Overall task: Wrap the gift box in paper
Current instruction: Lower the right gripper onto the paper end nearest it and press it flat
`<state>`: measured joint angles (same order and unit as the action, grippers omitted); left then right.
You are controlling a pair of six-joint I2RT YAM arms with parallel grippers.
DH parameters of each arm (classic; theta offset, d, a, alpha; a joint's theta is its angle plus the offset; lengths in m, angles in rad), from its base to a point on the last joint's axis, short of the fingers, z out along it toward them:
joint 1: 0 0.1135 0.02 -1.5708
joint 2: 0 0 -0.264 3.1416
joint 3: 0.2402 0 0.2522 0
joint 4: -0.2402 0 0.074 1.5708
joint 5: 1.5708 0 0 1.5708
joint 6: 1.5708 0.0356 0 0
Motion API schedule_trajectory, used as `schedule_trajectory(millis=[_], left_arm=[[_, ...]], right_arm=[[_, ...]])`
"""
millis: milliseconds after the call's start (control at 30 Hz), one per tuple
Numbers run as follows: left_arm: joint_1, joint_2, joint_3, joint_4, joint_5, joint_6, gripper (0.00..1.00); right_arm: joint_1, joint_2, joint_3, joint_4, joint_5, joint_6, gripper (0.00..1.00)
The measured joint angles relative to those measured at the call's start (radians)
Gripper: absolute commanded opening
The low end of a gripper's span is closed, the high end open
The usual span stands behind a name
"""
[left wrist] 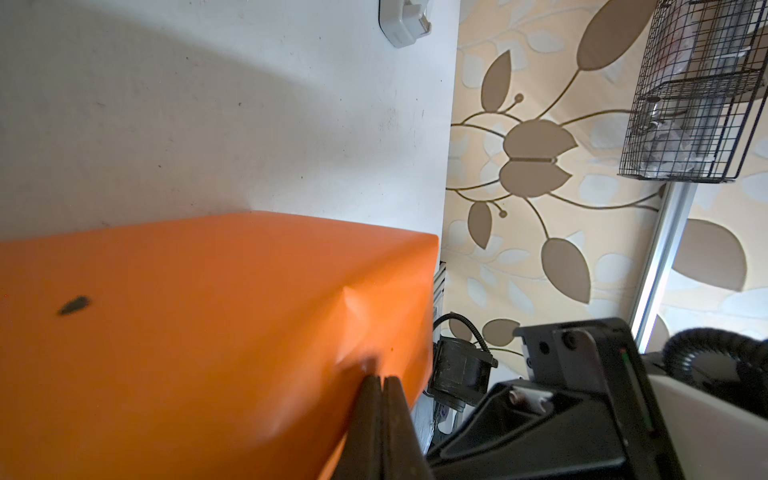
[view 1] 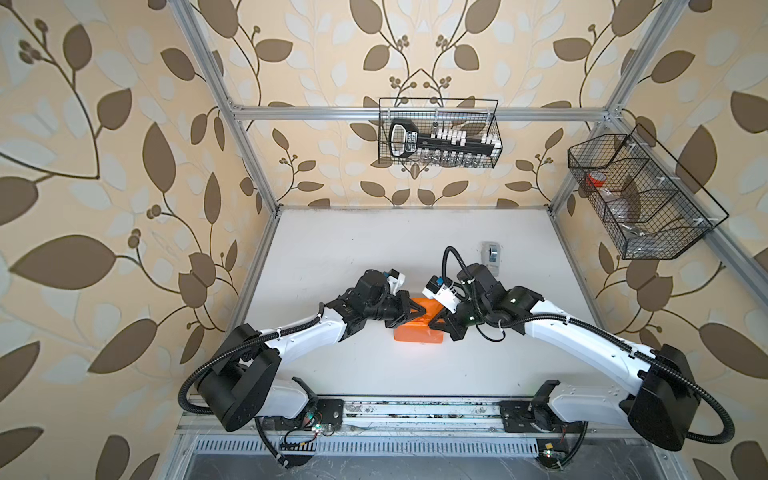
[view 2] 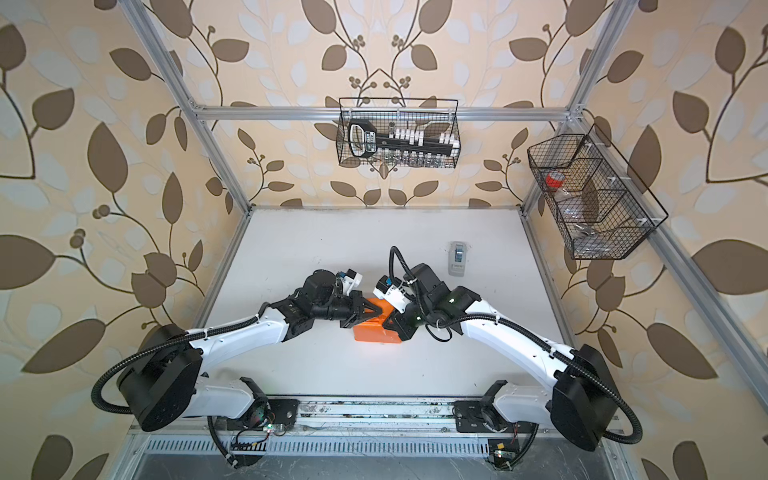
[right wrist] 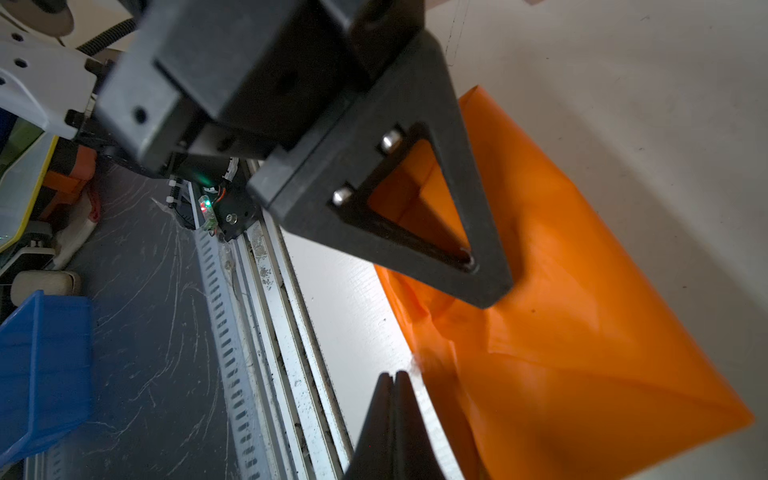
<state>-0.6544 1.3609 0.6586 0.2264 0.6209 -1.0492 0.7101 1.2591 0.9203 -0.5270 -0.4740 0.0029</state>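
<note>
The orange paper (view 1: 417, 334) (view 2: 374, 332) lies folded into a box-shaped bundle at the middle of the white table. The gift box is hidden under it. My left gripper (view 1: 426, 312) (left wrist: 380, 378) is shut. Its tips press a dent into the top of the paper (left wrist: 187, 332) near one corner. My right gripper (view 1: 434, 320) (right wrist: 392, 374) is shut with nothing between its fingers. It sits just beside the loose, creased end of the paper (right wrist: 582, 332), over bare table. The two grippers almost meet above the bundle.
A small grey tape dispenser (view 1: 491, 252) (view 2: 458, 258) stands behind the right arm. Two wire baskets hang on the frame, one at the back (view 1: 440, 133) and one at the right (view 1: 640, 195). A metal rail (view 1: 415, 409) runs along the table's front edge.
</note>
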Motion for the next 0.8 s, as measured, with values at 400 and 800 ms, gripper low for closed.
schedule_trajectory(millis=[400,800], left_arm=[[0.001,0.003,0.0,0.005,0.0,0.0,0.0],[0.001,0.003,-0.001,0.006,0.0,0.0,0.0]], right_arm=[[0.037,-0.137,0.006,-0.045,-0.067,0.031,0.17],[0.047,-0.056,0.011,-0.049,0.114,0.03,0.27]])
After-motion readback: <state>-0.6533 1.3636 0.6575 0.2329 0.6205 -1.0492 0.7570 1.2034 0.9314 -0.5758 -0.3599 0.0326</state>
